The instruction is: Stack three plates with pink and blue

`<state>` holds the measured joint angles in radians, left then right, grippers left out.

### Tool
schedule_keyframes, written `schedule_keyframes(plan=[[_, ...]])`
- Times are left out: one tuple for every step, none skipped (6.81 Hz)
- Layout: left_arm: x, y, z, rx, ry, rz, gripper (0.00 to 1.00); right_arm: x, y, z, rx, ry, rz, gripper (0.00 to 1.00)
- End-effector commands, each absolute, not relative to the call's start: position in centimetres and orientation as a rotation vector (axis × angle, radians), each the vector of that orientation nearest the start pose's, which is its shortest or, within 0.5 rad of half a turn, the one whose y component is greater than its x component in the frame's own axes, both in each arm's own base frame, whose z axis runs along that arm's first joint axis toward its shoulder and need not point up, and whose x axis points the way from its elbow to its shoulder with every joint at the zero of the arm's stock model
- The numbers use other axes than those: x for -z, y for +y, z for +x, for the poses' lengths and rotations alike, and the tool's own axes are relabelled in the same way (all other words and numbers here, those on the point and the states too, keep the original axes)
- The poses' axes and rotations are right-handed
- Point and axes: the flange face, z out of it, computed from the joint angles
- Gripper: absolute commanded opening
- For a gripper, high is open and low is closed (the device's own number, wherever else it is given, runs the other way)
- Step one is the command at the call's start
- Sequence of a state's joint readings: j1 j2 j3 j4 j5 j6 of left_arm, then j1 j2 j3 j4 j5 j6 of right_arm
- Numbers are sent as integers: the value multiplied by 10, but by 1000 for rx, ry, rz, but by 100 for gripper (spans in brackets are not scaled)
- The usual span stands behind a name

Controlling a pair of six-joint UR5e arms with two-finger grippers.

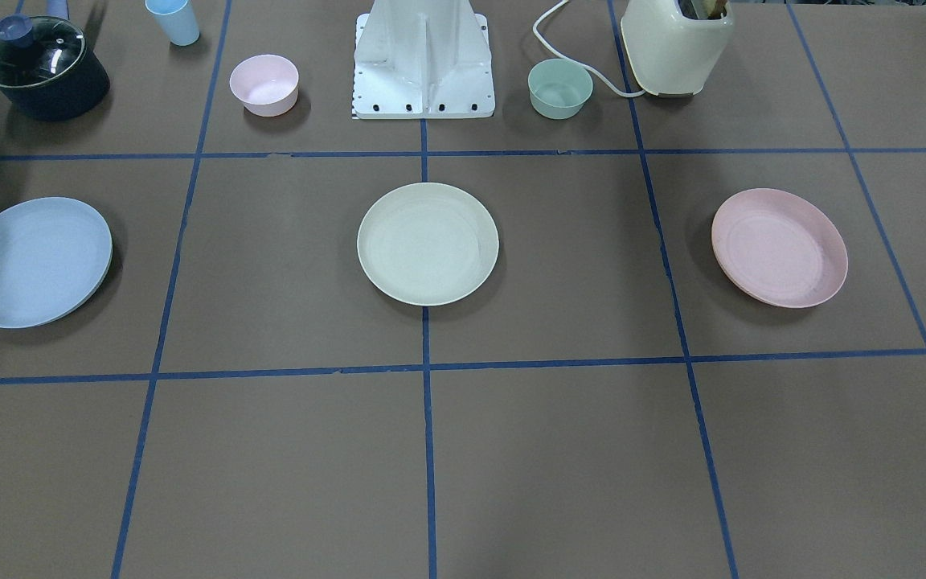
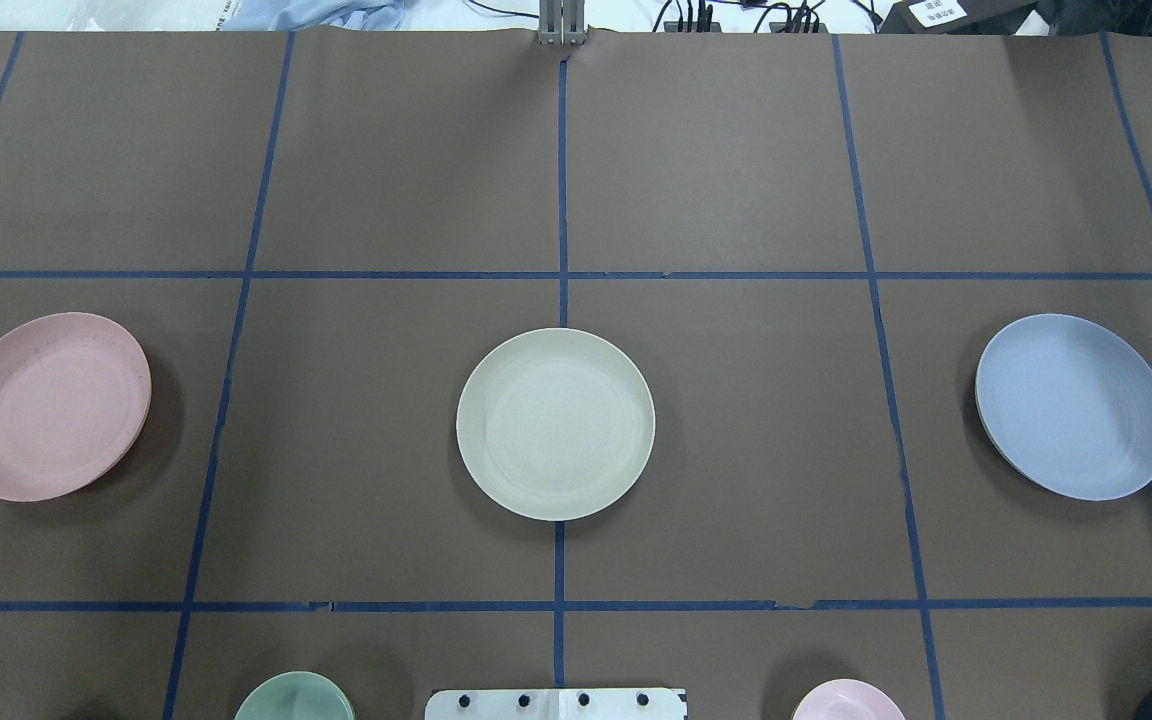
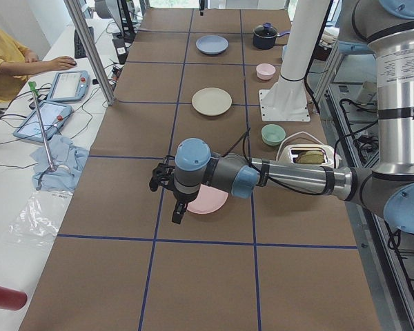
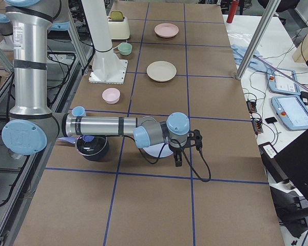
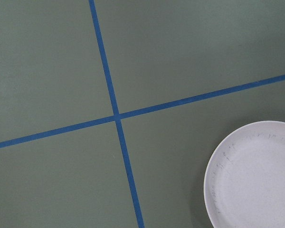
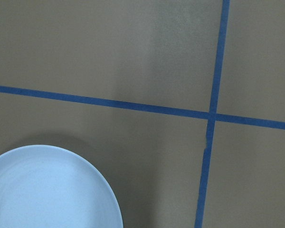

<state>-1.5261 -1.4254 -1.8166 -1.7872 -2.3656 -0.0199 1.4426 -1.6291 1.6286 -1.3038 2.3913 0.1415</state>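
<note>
Three plates lie apart in a row on the brown table. The cream-white plate is in the middle. The pale pink plate is on my left side. The light blue plate is on my right side. My left gripper hangs above the pink plate's outer edge. My right gripper hangs above the blue plate's outer edge. Both grippers show only in the side views, so I cannot tell whether they are open or shut. The wrist views show the pink plate's rim and the blue plate's rim.
Near my base stand a small pink bowl, a small green bowl, a lidded dark pot, a blue cup and a cream toaster. An operator sits beyond the table's far side.
</note>
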Motion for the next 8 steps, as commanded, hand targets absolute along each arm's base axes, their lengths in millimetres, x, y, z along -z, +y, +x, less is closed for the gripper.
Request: schedule_keyframes(plan=[[-576, -448, -42, -150, 800, 279, 100, -631, -484, -2, 115, -826, 134, 100], [-575, -448, -42, -151, 800, 280, 100, -634, -484, 2, 126, -816, 122, 100], [-576, -449, -42, -152, 799, 281, 100, -637, -484, 9, 146, -806, 113, 100], [-576, -449, -42, -151, 799, 284, 100, -634, -486, 12, 147, -805, 116, 100], [-576, -449, -42, -151, 801, 284, 100, -629, -490, 12, 148, -805, 127, 100], [-574, -450, -42, -152, 799, 291, 100, -623, -490, 13, 151, -809, 136, 100], [-577, -453, -41, -147, 800, 281, 100, -624, -489, 14, 147, -809, 135, 100], [-577, -453, -41, -148, 802, 284, 100, -626, -487, 14, 147, -808, 131, 100]])
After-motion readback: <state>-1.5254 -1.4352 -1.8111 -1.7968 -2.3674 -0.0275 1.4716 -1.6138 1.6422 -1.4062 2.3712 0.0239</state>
